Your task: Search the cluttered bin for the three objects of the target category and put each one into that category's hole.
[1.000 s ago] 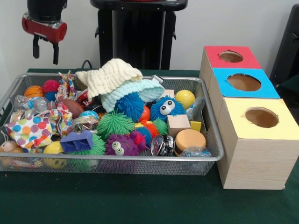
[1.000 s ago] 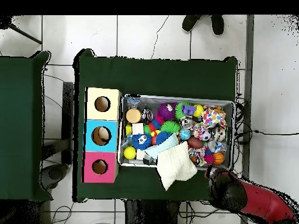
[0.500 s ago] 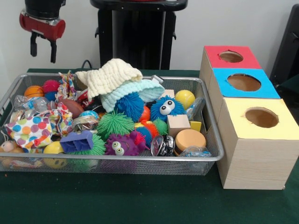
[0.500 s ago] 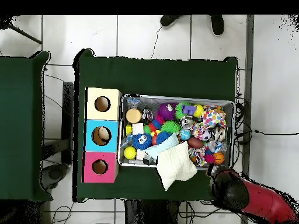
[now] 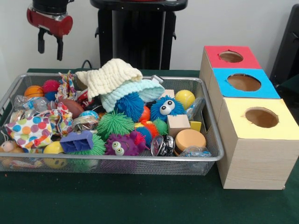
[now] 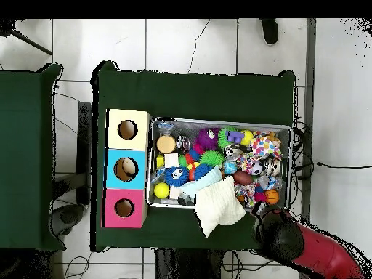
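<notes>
My gripper [image 5: 50, 52] hangs open and empty high above the bin's far left corner, its two black fingers apart. From overhead, the gripper [image 6: 272, 227] sits just outside the bin's lower right edge. The wire bin [image 5: 211, 139] is packed with toys: spiky balls in green [image 5: 114, 123], blue with eyes [image 5: 166, 108] and purple with eyes [image 5: 122, 145], a yellow ball [image 5: 185, 98], a small basketball [image 5: 33, 91], a wooden cube [image 5: 178, 124] and folded knit cloths [image 5: 112, 77]. Three boxes with holes stand beside it: red [image 5: 231, 56], blue [image 5: 243, 82], yellow [image 5: 261, 117].
A polka-dot fabric piece [image 5: 30, 129], a purple block [image 5: 76, 141], a metal bell [image 5: 162, 145] and a tan disc [image 5: 189, 138] lie in the bin. A person's shoe [image 6: 269, 29] shows at the overhead view's top. Green cloth [image 5: 140, 200] covers the table.
The gripper rose a little, then shifted right toward the bin while staying high. Its fingers stayed open. The person's feet at the top of the overhead view moved away.
</notes>
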You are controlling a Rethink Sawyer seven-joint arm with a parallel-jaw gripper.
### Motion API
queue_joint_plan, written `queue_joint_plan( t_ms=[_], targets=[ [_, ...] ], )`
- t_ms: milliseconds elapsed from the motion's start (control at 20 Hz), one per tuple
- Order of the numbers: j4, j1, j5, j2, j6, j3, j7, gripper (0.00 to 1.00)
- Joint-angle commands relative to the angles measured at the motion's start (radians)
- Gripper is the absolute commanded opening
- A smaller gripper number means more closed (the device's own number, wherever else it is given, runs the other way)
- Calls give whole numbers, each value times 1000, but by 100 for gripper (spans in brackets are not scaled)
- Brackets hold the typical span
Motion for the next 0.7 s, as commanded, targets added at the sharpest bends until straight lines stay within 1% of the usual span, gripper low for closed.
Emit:
queue_joint_plan(
  t_ms=[50,150,350,600,700],
  targets=[
    [118,46,190,5,-107,-59,385,100],
    [139,56,224,4,-135,-69,386,100],
    [196,64,313,0,-179,-81,437,100],
    [264,45,375,-16,-220,-56,463,100],
    [293,39,396,-21,-250,-44,487,100]
  ],
)
